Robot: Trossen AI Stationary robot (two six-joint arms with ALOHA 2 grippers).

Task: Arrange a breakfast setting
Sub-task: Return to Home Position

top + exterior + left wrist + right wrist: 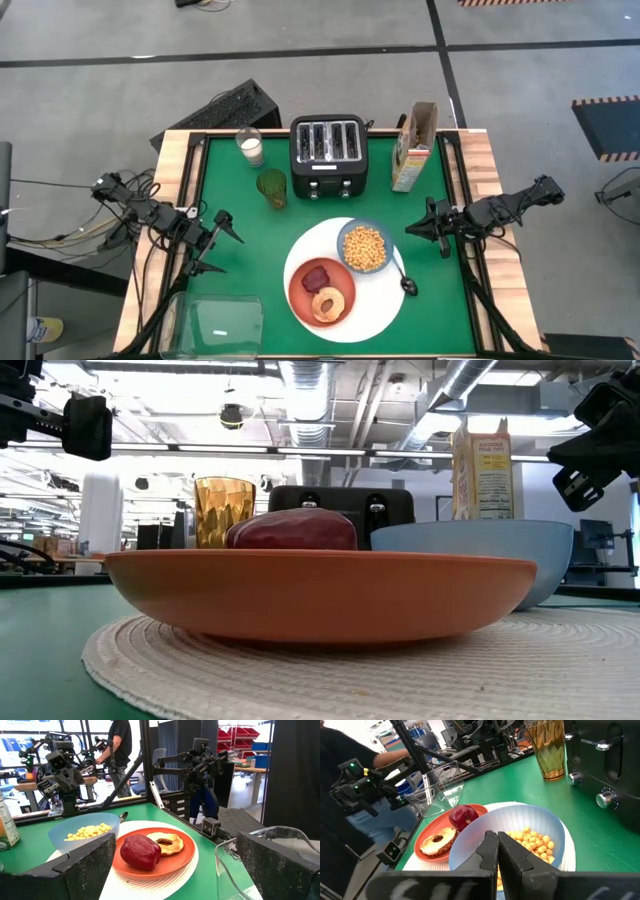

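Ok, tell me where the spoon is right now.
In the high view the small dark spoon lies at the right edge of the large white placemat, just beside the blue bowl.

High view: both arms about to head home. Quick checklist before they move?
1. Left gripper open, empty, left of the large white round placemat: ok.
2. Right gripper shut, holding nothing, right of the blue bowl: ok.
3. Ring-shaped bagel and dark red food piece on the smaller orange-red plate: ok.
4. Yellow cereal inside the bowl: ok.
5. Small dark spoon beside the bowl: ok.
6. Clear rectangular container near the left gripper, clearance on withdrawal: cannot tell.
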